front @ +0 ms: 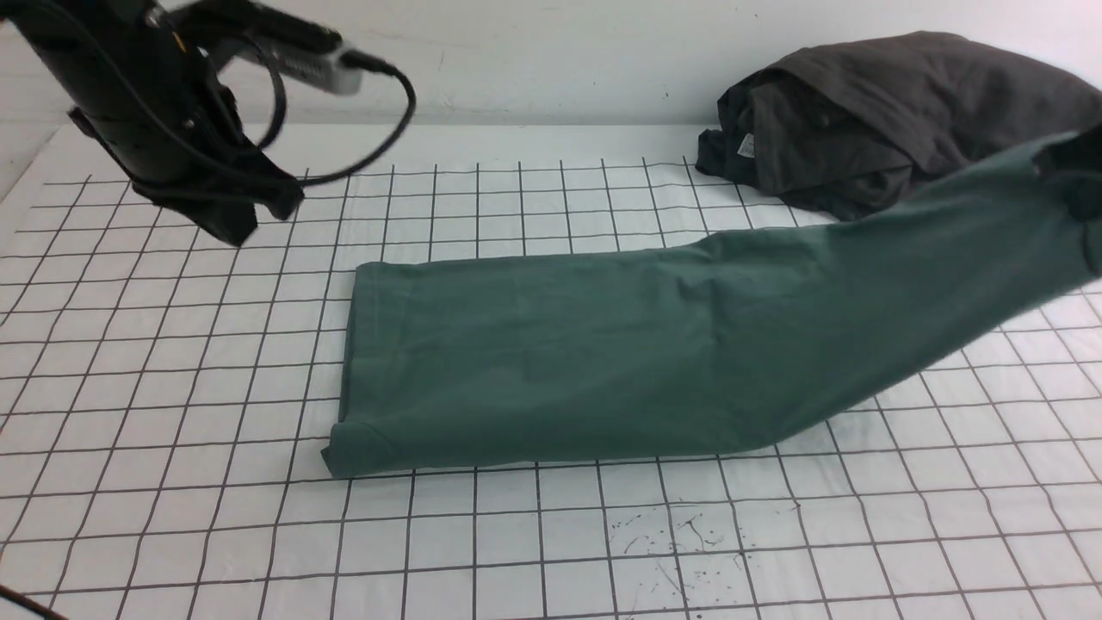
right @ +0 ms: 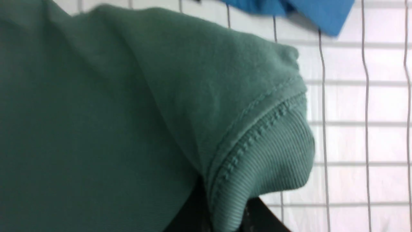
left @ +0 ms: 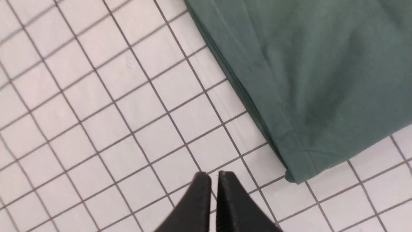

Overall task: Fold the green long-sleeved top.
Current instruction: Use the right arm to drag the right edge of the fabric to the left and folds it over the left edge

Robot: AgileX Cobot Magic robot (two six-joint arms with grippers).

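Top lies folded in the middle of the counter, right end hoisted near the right edge, right pincer clamped on its ribbing. Left pincer squeezed together, hovering empty toward the far-left corner.

Black left arm, looping black cables, pale grey camera module, tapered black left end effector

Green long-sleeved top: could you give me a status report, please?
Left gripper shut, empty. Right gripper shut on dull dark-green cotton-knit top, ribbed end lifted. Charcoal-grey garment behind.
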